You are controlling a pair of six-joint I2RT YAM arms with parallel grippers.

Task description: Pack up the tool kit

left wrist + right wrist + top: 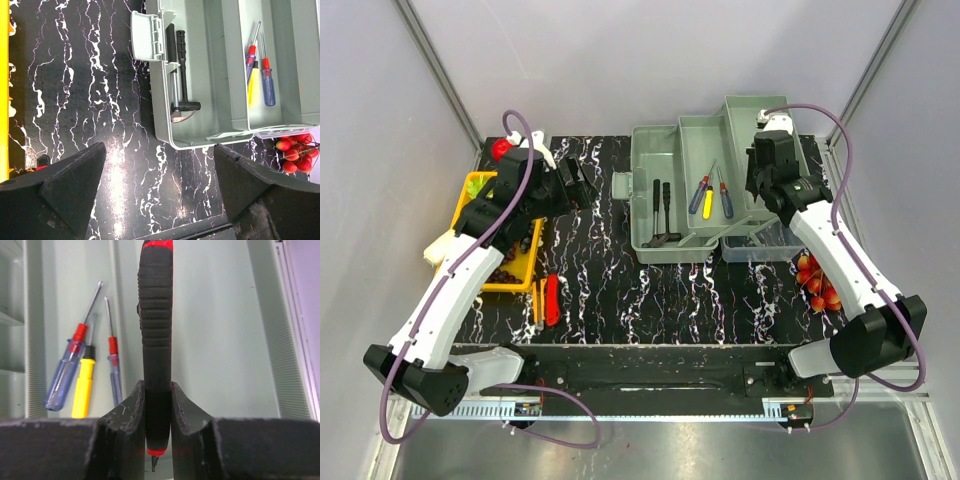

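– Toolbox (638,200): where is it, and what is it made of?
– It stands open right of centre on the black, white-veined table (620,290). It is a rectangular box of smooth pale grey-green plastic, with stepped inner trays and a flat hinged latch (146,29) on its left end.
– What lies in it?
– In the deep part is a hammer (180,50) with a ribbed black handle. In the tray are thin steel-shafted screwdrivers: two blue-handled screwdrivers (62,375), clear with red collars, and a yellow-handled screwdriver (82,387), opaque.
– And the grippers?
– The right gripper (157,405) is over the tray, its jaws pinched on a black-gripped tool (156,315) that is ribbed, rubbery and trimmed in red. The left gripper (159,150) hangs over bare table just left of the box. Its dull black wedge fingers are spread wide and hold nothing.
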